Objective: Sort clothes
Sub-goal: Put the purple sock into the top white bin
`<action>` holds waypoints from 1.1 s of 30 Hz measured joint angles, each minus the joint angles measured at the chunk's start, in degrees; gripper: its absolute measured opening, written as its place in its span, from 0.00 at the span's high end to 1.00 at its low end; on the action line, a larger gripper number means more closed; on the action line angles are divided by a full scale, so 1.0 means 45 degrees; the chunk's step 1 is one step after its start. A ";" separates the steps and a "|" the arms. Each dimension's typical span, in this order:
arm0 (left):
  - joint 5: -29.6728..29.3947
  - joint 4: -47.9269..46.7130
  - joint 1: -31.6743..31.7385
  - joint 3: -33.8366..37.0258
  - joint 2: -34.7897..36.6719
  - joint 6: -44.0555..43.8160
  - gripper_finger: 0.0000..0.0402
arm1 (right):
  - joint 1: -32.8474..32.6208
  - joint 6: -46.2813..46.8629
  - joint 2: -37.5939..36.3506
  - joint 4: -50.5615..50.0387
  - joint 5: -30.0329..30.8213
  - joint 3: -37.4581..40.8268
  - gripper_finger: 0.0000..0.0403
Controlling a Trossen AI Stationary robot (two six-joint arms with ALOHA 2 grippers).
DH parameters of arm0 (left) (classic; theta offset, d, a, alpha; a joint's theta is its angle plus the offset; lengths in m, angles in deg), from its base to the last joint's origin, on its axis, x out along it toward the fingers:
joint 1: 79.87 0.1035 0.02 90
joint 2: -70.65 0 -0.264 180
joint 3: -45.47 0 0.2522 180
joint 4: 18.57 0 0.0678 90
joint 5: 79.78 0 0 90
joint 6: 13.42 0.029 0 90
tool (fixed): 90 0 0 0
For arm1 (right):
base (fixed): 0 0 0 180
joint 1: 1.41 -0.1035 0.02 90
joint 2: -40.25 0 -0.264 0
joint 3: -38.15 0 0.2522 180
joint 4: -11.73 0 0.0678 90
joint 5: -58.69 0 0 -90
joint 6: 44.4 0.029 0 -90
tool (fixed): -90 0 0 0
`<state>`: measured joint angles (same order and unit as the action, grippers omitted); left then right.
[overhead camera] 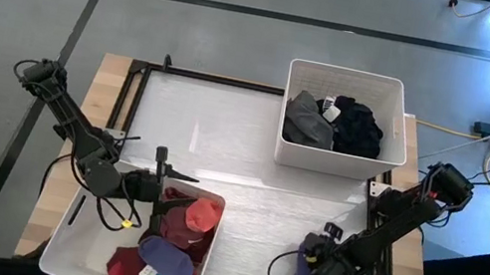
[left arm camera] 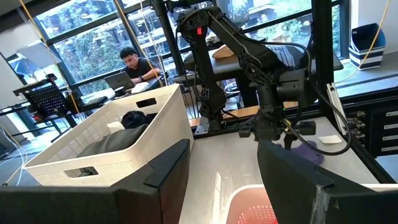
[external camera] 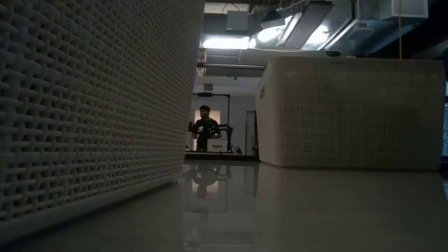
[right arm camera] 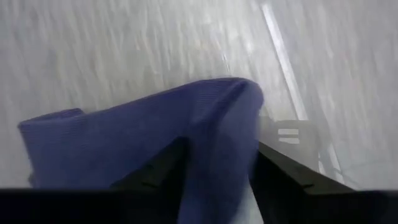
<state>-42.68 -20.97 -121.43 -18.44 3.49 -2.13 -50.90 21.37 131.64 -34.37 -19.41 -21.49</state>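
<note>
Down at the table's five o'clock corner, the right gripper is closing its fingers on a purple garment that lies on the white tabletop. At seven o'clock the left gripper hangs with jaws spread, grasping nothing, over the near bin of red, maroon and purple clothes. Dark and grey garments fill the far bin at one o'clock.
</note>
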 joint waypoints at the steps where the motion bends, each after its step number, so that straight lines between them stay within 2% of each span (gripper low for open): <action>1: 0.0000 -0.0005 0.0000 0.0000 0.0000 0.0000 0.55 | 0.0000 0.0004 0.0000 0.0038 0.0027 0.0042 0.62; 7: 0.0001 0.0000 0.0000 0.0000 0.0000 0.0005 0.55 | 0.0000 -0.0017 -0.0005 0.0080 0.0143 0.0122 0.91; 9: 0.0003 0.0000 0.0000 0.0000 0.0000 0.0004 0.55 | 0.0000 -0.0149 -0.0005 0.0088 0.0151 0.0122 0.97; 13: 0.0002 0.0000 -0.0001 -0.0001 0.0000 0.0000 0.55 | 0.0000 -0.0279 0.0000 0.0152 0.0238 0.0135 0.93; 19: -0.0002 -0.0004 0.0000 -0.0005 0.0000 0.0000 0.55 | 0.0000 -0.0445 0.0005 0.0170 0.0351 0.0126 0.98; 22: 0.0001 0.0000 0.0000 -0.0002 0.0000 0.0005 0.55 | 0.0005 -0.0728 0.0056 -0.0002 0.0455 -0.0192 0.96; 26: 0.0001 0.0005 -0.0002 0.0000 0.0000 0.0005 0.55 | 0.0195 -0.1371 0.0058 -0.1135 0.0505 -0.1288 0.96; 33: 0.0001 0.0015 0.0000 0.0000 0.0000 0.0003 0.55 | 0.0613 -0.3226 0.0053 -0.3201 0.1695 -0.3991 0.98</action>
<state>-42.67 -20.91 -121.43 -18.44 3.49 -2.12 -48.15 6.86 131.88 -48.78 -11.78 -39.44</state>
